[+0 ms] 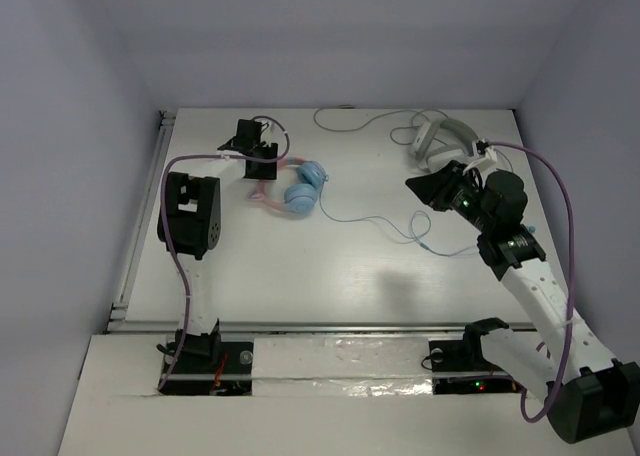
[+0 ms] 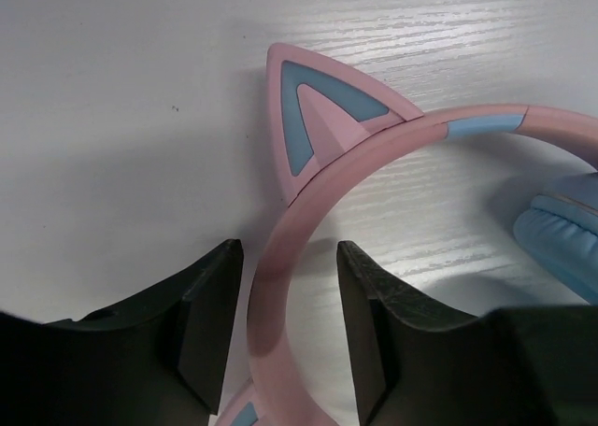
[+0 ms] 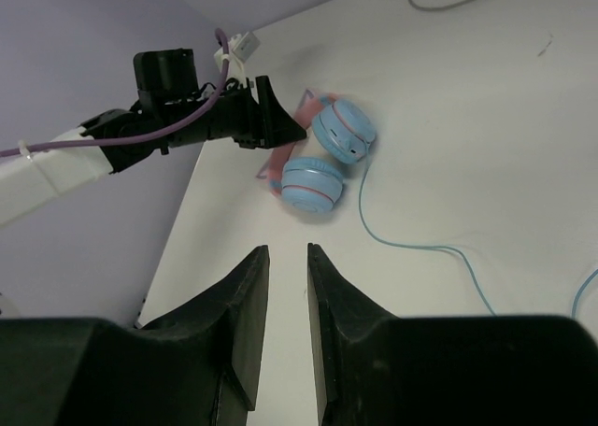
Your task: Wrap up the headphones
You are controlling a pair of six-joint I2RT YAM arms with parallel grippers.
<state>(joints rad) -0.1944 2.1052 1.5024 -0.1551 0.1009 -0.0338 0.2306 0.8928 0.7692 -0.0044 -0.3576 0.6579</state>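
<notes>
Zero wraps done: small pink-banded cat-ear headphones with blue earcups [image 1: 300,196] lie far-left on the white table [image 1: 300,276], thin blue cable [image 1: 370,221] trailing loose, left gripper [image 2: 285,256] parted astride the headband [image 2: 392,141], right gripper [image 3: 289,258] narrowly parted, empty.

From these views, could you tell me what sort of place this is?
Probably a robotics lab cell: a white table walled by plain pale panels, a left arm and right arm mounted at its near edge, headphones as props.
</notes>
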